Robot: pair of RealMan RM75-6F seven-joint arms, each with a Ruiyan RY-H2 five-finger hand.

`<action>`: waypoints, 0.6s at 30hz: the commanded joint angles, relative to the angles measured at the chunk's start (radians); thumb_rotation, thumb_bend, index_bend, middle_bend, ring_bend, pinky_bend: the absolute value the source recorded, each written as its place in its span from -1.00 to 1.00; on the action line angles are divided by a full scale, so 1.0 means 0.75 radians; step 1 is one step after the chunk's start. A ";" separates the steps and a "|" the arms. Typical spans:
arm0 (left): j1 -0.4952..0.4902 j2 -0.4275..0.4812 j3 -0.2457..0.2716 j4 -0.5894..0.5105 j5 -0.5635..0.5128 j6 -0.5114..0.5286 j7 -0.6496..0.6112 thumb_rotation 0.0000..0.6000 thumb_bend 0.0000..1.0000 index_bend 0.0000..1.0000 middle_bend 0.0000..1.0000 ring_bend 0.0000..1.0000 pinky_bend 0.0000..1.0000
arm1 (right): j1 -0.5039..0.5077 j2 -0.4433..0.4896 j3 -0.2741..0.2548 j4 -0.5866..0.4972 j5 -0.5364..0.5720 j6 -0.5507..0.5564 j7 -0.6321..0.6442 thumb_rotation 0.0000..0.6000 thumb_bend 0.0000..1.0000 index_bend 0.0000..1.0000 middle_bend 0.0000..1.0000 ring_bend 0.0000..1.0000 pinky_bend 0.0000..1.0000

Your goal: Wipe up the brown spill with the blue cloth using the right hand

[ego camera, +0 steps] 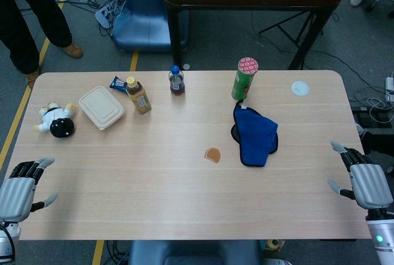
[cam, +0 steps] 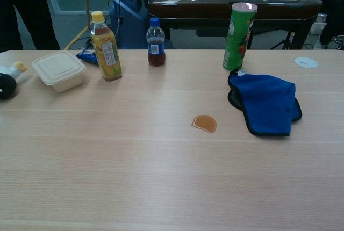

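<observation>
Two hands show in the head view, both empty with fingers loosely spread: the right hand sits at the table's right edge, and the blue cloth lies up-table and inward of it, clearly nearer than to the left hand (way off at the opposite corner). Chest view shows no hands, just the cloth's long axis running front-to-back beside the green can, with the brown spill just beside the cloth on its left.
</observation>
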 commanded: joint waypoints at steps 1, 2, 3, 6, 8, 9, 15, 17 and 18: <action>0.001 -0.006 -0.004 0.004 0.004 0.010 -0.004 1.00 -0.75 -0.58 -0.55 -0.59 -0.68 | 0.005 -0.003 0.003 0.005 -0.002 -0.001 0.005 1.00 -0.64 -0.82 -0.50 -0.55 -0.33; 0.001 -0.009 -0.004 0.006 0.005 0.012 -0.005 1.00 -0.75 -0.57 -0.55 -0.59 -0.68 | 0.006 -0.003 0.004 0.005 -0.003 -0.002 0.007 1.00 -0.64 -0.82 -0.50 -0.55 -0.33; 0.001 -0.010 -0.004 0.005 0.006 0.013 -0.005 1.00 -0.75 -0.57 -0.55 -0.59 -0.68 | 0.009 -0.001 0.005 0.005 -0.005 -0.003 0.010 1.00 -0.64 -0.82 -0.50 -0.55 -0.33; -0.001 -0.011 -0.003 0.001 0.014 0.015 0.000 1.00 -0.75 -0.57 -0.55 -0.59 -0.68 | 0.016 0.008 0.006 0.001 -0.010 -0.010 0.021 1.00 -0.64 -0.82 -0.50 -0.55 -0.33; -0.001 -0.012 -0.004 -0.001 0.016 0.018 0.002 1.00 -0.75 -0.57 -0.55 -0.59 -0.68 | 0.021 0.013 0.009 -0.001 -0.012 -0.013 0.023 1.00 -0.64 -0.82 -0.50 -0.55 -0.33; -0.001 -0.013 -0.006 0.000 0.016 0.019 0.001 1.00 -0.75 -0.57 -0.55 -0.59 -0.68 | 0.026 0.015 0.012 -0.002 -0.014 -0.016 0.023 1.00 -0.64 -0.82 -0.50 -0.55 -0.33; -0.009 -0.012 -0.006 0.003 0.011 0.004 -0.002 1.00 -0.75 -0.57 -0.55 -0.59 -0.68 | 0.086 0.034 0.031 -0.021 0.017 -0.111 -0.009 1.00 -0.64 -0.82 -0.50 -0.55 -0.33; -0.011 -0.014 -0.007 0.006 0.013 0.003 -0.006 1.00 -0.75 -0.57 -0.55 -0.59 -0.68 | 0.114 0.038 0.048 -0.028 0.042 -0.149 -0.038 1.00 -0.64 -0.82 -0.50 -0.55 -0.33; -0.011 -0.017 -0.008 0.009 0.014 0.005 -0.009 1.00 -0.75 -0.57 -0.55 -0.59 -0.68 | 0.134 0.038 0.063 -0.032 0.057 -0.169 -0.059 1.00 -0.64 -0.82 -0.47 -0.54 -0.33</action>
